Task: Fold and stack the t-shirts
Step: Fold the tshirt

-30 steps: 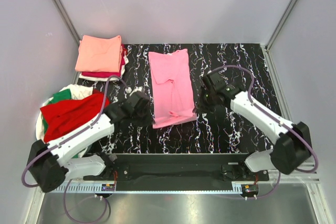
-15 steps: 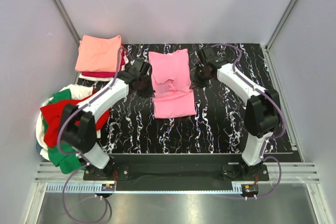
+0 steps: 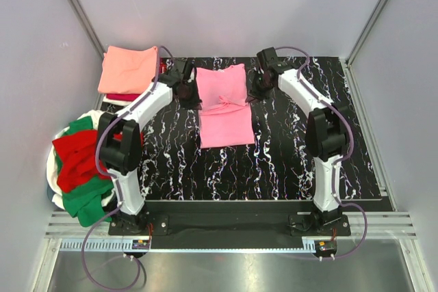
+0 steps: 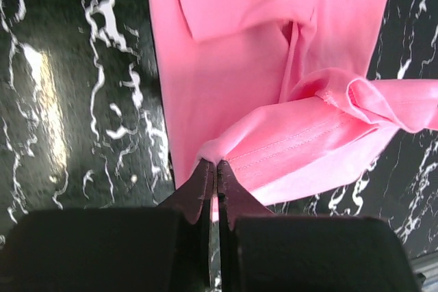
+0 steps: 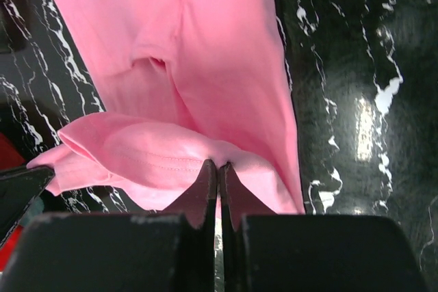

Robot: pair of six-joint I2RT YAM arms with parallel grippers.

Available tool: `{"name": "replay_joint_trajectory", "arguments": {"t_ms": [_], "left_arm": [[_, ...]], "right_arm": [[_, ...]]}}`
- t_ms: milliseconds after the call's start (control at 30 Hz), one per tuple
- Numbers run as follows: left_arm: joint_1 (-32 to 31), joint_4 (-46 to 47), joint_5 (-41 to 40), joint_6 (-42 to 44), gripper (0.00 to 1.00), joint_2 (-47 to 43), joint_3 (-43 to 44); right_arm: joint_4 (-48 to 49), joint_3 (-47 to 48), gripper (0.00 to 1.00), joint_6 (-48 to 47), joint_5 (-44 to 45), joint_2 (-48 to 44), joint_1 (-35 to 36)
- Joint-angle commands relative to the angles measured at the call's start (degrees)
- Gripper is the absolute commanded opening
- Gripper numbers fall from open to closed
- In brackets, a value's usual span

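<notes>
The bubblegum pink t-shirt (image 3: 222, 126) lies lengthwise on the black marbled table (image 3: 294, 141), and its near hem is folded over and held up above its middle. My left gripper (image 3: 194, 100) is shut on the hem's left corner, and in the left wrist view its tips (image 4: 213, 163) pinch the stitched pink edge (image 4: 287, 148). On the other side, my right gripper (image 3: 250, 98) is shut on the right corner, the pink cloth (image 5: 157, 155) bunched at its tips (image 5: 217, 164). Both arms reach far out over the table.
A folded stack stands at the back left, a salmon-orange tee (image 3: 129, 68) on top of a red one (image 3: 140, 96). At the left edge lies a loose heap of red (image 3: 82, 158), green (image 3: 82, 200) and white cloth. Grey walls close the table on three sides.
Both grippers have carried the pink shirt's near hem away from the arm bases toward the far end. The lower part is now being folded over the upper part.
</notes>
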Motion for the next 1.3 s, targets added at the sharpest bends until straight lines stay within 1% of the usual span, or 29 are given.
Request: {"name": "replay_joint_trajectory", "arguments": {"t_ms": [0, 167, 367, 400, 433, 467, 500, 533, 567, 600, 633, 667, 700, 733, 800, 833, 867, 900, 933, 967, 1000, 1033, 1100, 1133, 1167, 1200, 1233, 1267], "left_arm": [[1.32, -0.98, 2.08, 2.35, 0.00, 1.96, 5.08], [2.12, -1.77, 3.05, 2.79, 0.00, 6.00, 8.25], [2.64, -2.30, 3.41, 2.61, 0.00, 9.87, 10.63], [2.82, -2.39, 3.49, 2.26, 0.02, 10.92, 10.98], [2.91, -2.91, 3.75, 2.09, 0.04, 11.63, 11.42], [3.43, -3.18, 4.02, 1.82, 0.11, 12.42, 12.82], [3.78, -3.61, 4.46, 1.65, 0.21, 14.16, 13.79], [4.22, -4.75, 4.81, 1.47, 0.26, 15.22, 15.36], [5.36, -5.20, 5.16, 0.95, 0.31, 16.45, 18.51], [6.15, -6.42, 5.77, 0.68, 0.42, 19.16, 20.98], [7.12, -7.56, 7.00, 0.24, 0.44, 20.84, 23.70], [9.04, -8.71, 7.79, -0.98, 0.45, 22.51, 30.25], [9.93, -9.50, 8.84, -1.51, 0.45, 25.31, 33.45], [10.64, -10.81, 10.25, -1.87, 0.47, 26.30, 36.35], [11.35, -11.53, 10.09, -1.61, 0.50, 26.58, 42.85], [11.35, -11.18, 9.56, -1.43, 0.52, 25.88, 43.41], [11.35, -9.35, 9.73, -1.00, 0.57, 23.43, 41.33], [11.26, -9.33, 10.00, -0.73, 0.60, 21.76, 38.78], [11.08, -7.16, 10.17, -0.38, 0.63, 20.09, 36.23], [10.73, -6.18, 10.09, 0.41, 0.65, 18.33, 33.60], [10.38, -5.65, 10.00, 0.85, 0.65, 15.09, 30.44], [10.12, -5.03, 9.21, 1.29, 0.65, 13.41, 25.27], [8.71, -4.06, 8.68, 2.34, 0.64, 8.05, 18.58], [8.19, -1.97, 8.42, 2.43, 0.64, 5.94, 11.06], [7.14, -0.56, 8.59, 2.17, 0.64, 3.83, 7.42], [6.61, 2.15, 8.68, 1.82, 0.65, -0.19, 4.07], [6.08, 3.49, 9.29, 1.38, 0.65, -2.15, 0.04], [4.94, 4.72, 9.64, 0.42, 0.65, -5.30, -5.83]], "right_arm": [[-1.26, 5.71, 0.00, -1.62, -1.47, 2.51, -0.54], [-2.31, 10.62, 0.00, -1.97, -2.35, 6.90, -1.06], [-2.49, 14.06, 0.00, -1.09, -3.75, 11.11, -1.77], [-2.84, 14.76, 0.00, -0.83, -3.93, 11.91, -1.86], [-3.19, 16.51, 0.02, -0.48, -4.71, 12.79, -1.94], [-3.98, 17.66, 0.09, -0.39, -5.16, 14.88, -2.21], [-4.51, 19.06, 0.27, -0.12, -5.68, 16.04, -2.73], [-4.95, 22.64, 0.37, 0.23, -6.38, 18.31, -3.08], [-5.65, 25.03, 0.50, 0.58, -6.91, 19.73, -3.52], [-6.18, 27.83, 0.63, 1.10, -8.22, 21.22, -4.75], [-6.79, 34.47, 0.68, 2.24, -8.84, 24.63, -5.28], [-8.28, 38.37, 0.70, 2.77, -9.55, 26.49, -6.07], [-9.08, 42.32, 0.72, 3.21, -11.47, 28.16, -7.29], [-9.95, 48.98, 0.74, 4.61, -11.84, 30.44, -8.00], [-9.88, 51.15, 0.74, 4.98, -13.93, 29.94, -8.97], [-8.57, 47.24, 0.74, 3.67, -13.86, 26.02, -9.15], [-4.73, 38.32, 0.74, 2.35, -13.69, 23.11, -9.15], [-2.17, 38.23, 0.74, 2.34, -13.68, 19.86, -9.15], [0.47, 27.53, 0.74, 1.21, -13.51, 13.13, -9.15], [4.24, 22.38, 0.74, 0.67, -13.16, 10.02, -9.15], [5.41, 17.80, 0.75, 0.15, -12.64, 7.11, -9.15], [6.55, 8.79, 0.74, -0.99, -12.02, 1.95, -9.15], [9.63, 0.39, 0.74, -2.14, -12.37, -2.39, -9.15], [10.59, -7.04, 0.73, -3.10, -12.98, -5.80, -8.98], [12.69, -10.69, 0.73, -3.28, -13.85, -7.14, -9.06], [13.50, -13.94, 0.73, -3.63, -15.69, -8.37, -8.98], [14.11, -19.46, 0.72, -4.77, -16.75, -9.95, -8.98], [14.38, -21.77, 0.72, -5.30, -17.28, -10.66, -8.98]]}}
